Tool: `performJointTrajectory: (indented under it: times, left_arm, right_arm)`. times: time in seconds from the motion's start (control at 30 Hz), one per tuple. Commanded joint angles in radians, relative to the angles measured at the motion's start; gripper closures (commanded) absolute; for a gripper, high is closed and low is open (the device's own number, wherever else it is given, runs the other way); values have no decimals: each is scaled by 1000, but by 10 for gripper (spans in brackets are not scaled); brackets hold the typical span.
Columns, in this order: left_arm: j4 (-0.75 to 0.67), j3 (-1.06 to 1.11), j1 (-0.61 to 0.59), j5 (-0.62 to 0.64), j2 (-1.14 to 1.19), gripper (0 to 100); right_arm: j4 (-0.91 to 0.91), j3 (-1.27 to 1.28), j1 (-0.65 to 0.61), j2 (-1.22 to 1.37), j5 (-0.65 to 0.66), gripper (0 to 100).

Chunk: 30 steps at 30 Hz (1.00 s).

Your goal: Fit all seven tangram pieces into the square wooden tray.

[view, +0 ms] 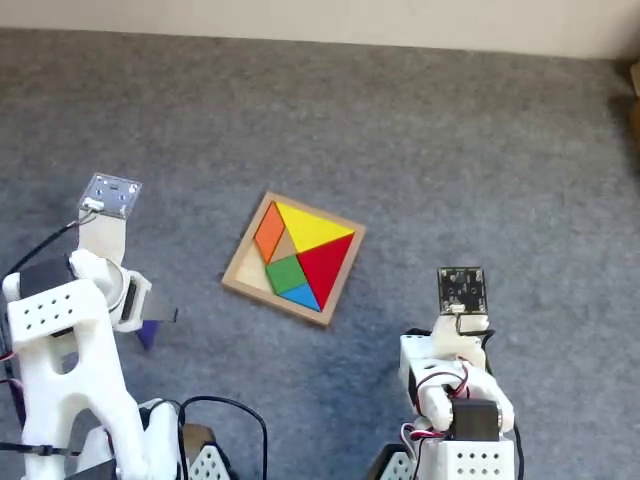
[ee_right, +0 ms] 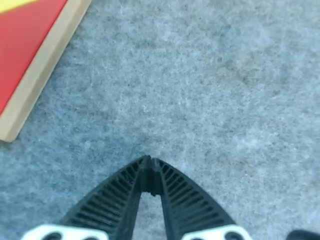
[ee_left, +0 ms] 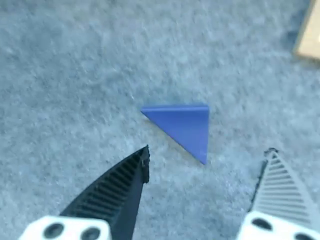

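Tray [view: 250,274] with 6 pieces [view: 325,262] inside

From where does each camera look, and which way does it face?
High view: fixed overhead, facing down on the tray, left arm and right arm.
Left wrist view: on the left arm, facing down at the blue triangle; left hand shows, open.
Right wrist view: on the right arm, facing the table; right hand shows, shut.
Shared: both wrist views catch a tray corner.

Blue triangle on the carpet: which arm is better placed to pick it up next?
Left. The left claw, open, hangs over the blue triangle; the right claw is shut, over carpet beside the tray.
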Motion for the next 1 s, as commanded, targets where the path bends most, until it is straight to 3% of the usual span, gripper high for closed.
performJointTrajectory:
  times: [0.0,0.27,0.57,0.8,0.97]
  left_arm:
    - [25,-50,24,2,-8,652]
    - [-21,-74,19,6,228,670]
    - [-181,-139,19,170,486,704]
    - [-232,-139,24,203,576,713]
    - [-232,-139,25,199,578,818]
  right_arm:
    - [2,110,13,-5,-5,993]
    - [4,110,13,-5,-5,993]
    - [4,110,13,-5,-5,993]
    - [4,110,13,-5,-5,993]
    - [4,110,13,-5,-5,993]
